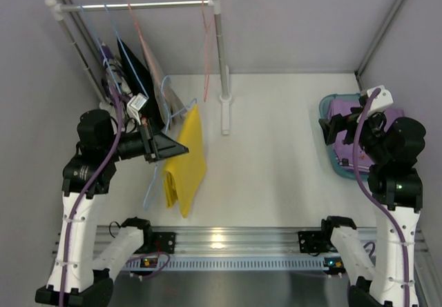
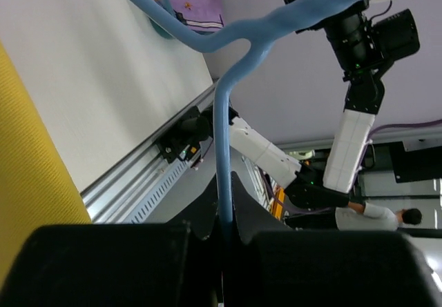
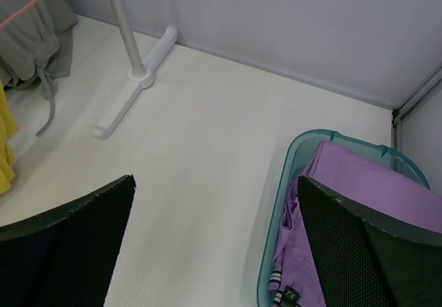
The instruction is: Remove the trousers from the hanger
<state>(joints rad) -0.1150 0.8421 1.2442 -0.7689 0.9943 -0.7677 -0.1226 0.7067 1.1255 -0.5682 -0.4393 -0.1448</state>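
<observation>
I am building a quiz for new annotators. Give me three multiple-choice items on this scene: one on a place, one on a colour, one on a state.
1. Where do the lilac trousers lie?
A hanging up
B in the teal basket
C spread flat outside it

2. What colour is the hanger in the left gripper?
A pink
B white
C blue

3. How is the right gripper?
A open, holding nothing
B shut on cloth
C shut on a hanger

Key:
1 B, they fill the basket.
2 C, the left wrist view shows it clamped on a blue bar.
3 A, its jaws stand wide apart with nothing between.
</observation>
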